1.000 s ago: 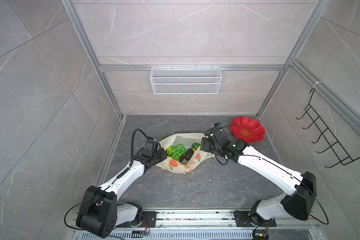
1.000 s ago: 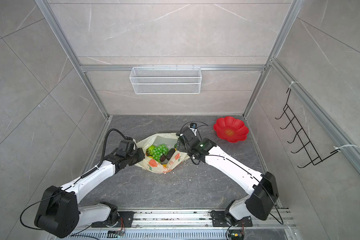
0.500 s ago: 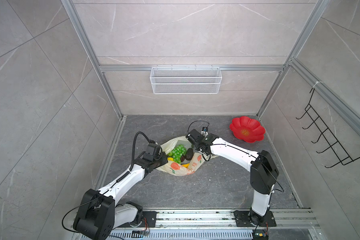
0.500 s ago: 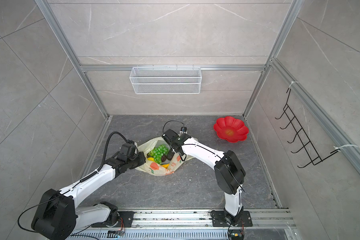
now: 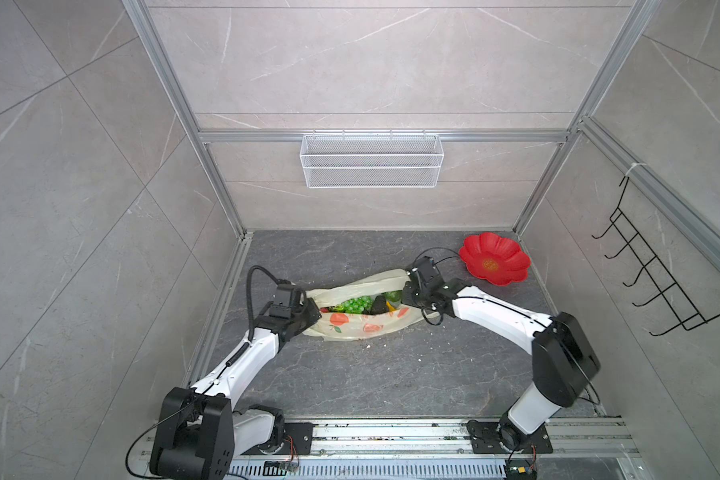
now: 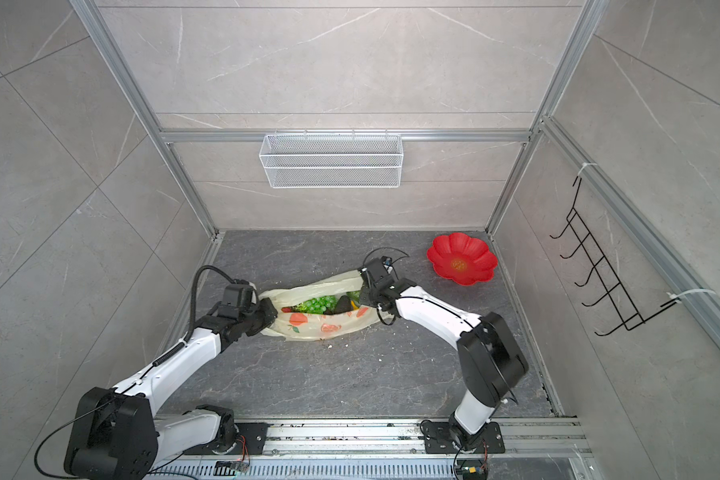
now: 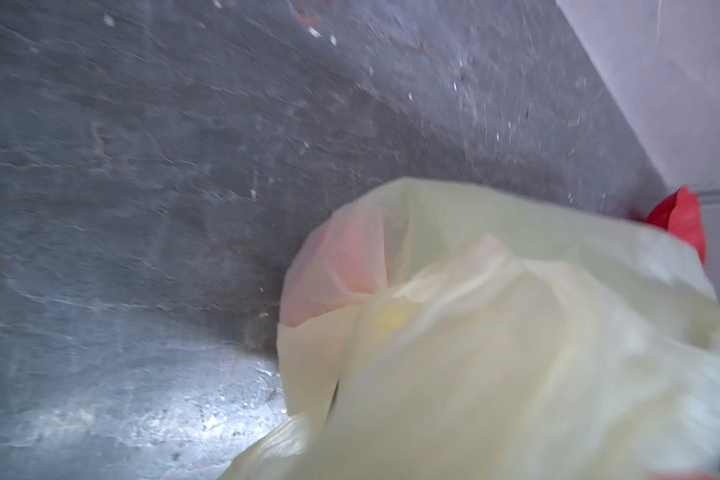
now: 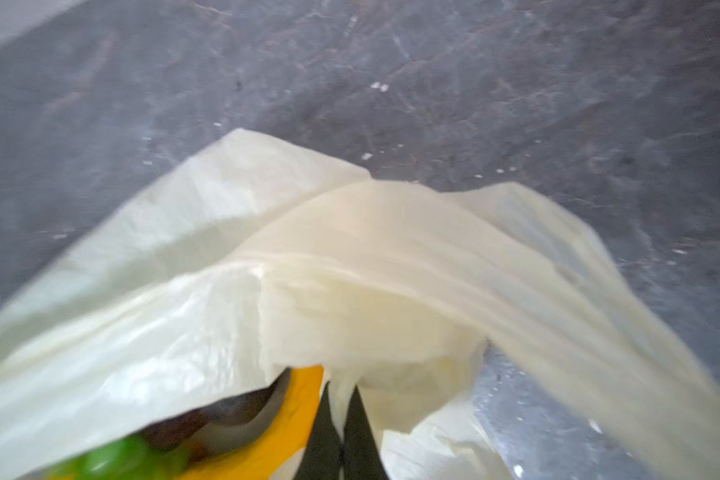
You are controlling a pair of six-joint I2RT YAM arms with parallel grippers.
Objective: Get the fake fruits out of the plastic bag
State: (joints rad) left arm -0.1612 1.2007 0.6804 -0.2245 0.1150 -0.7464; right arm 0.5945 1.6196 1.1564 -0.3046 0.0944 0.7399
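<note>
The left tool (image 5: 312,314), just left of centre in a top view, is clamped shut on the left end of the thin, crinkly, pale-yellow plastic bag (image 5: 362,326) with orange fruit prints. The right tool (image 5: 408,291) is closed on its right end. The bag is stretched between them, its belly seemingly resting on the dark grey stone counter (image 5: 371,374). The fake fruits sit in the narrow mouth: a green plastic grape bunch (image 5: 356,303) and a dark glossy avocado (image 5: 378,305) beside it. A red flower-shaped plastic plate (image 5: 495,259) lies right of the right tool, near it but apart. A white wire basket (image 5: 371,160) on the back wall and a black wire hook rack (image 5: 657,278) on the right wall are well clear.

In both top views the mouth is only a slit, as the grapes (image 6: 319,303) show.

The left wrist view shows blurred, bunched bag film (image 7: 495,332) and no fingers.

The right wrist view shows dark fingers (image 8: 323,432) pinching a fold, with a yellow piece (image 8: 292,415) under the lip.

Pulling the ends further apart would probably flatten the mouth over the fruits, or the thin film could tear or slip free. With both tools occupied, neither can reach in. The bag's upper lip is what blocks access.
</note>
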